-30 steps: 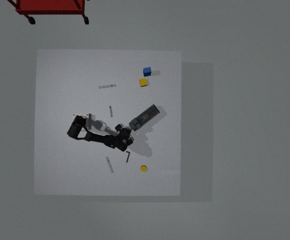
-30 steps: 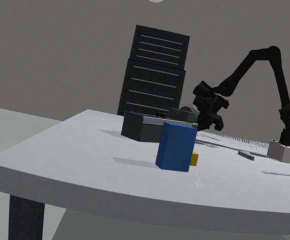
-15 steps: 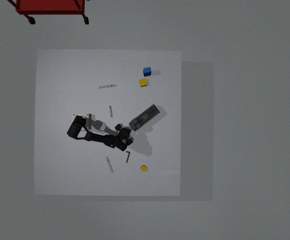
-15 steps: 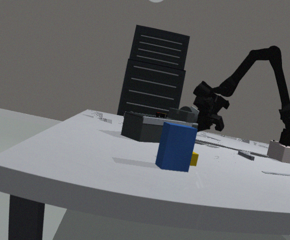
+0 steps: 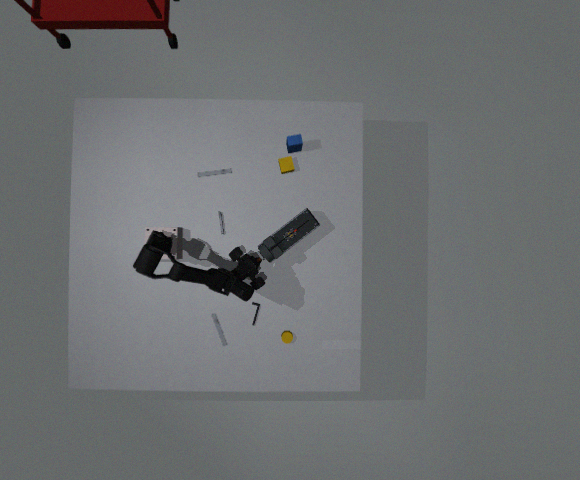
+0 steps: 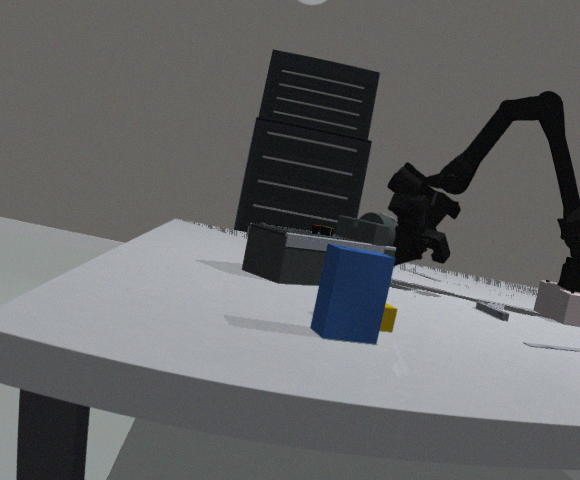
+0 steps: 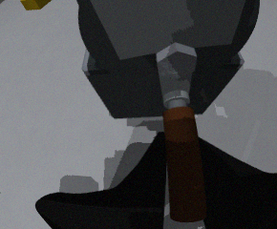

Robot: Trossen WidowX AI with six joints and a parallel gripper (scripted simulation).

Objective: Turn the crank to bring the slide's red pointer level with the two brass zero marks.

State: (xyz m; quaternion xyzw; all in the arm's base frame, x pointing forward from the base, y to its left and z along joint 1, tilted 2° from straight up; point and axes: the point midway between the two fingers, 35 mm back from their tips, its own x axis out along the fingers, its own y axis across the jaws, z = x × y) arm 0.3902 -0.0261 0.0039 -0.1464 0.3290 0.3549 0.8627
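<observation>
The dark machine point(image 5: 303, 223) point(image 6: 263, 255) stands on the table, its crank end toward the arm. Its small red pointer point(image 5: 295, 230) shows beside the brass marks point(image 5: 290, 235), apparently a little past them on the side away from the crank; the exact offset is too small to tell. The grey crank arm point(image 7: 176, 73) points down toward me in the wrist view and carries the brown handle point(image 7: 185, 167). My gripper point(image 7: 172, 136) is shut on the handle, one black finger on each side. The top and exterior views hide the grip behind the gripper's body.
A blue block point(image 5: 294, 144) point(image 6: 355, 294) and a yellow block point(image 5: 286, 165) point(image 6: 388, 318) point(image 7: 34, 4) stand off one side of the machine. A yellow round piece point(image 5: 286, 337) and a black hex key point(image 5: 256, 313) lie on the other side. Several thin grey bars lie nearer the arm's base.
</observation>
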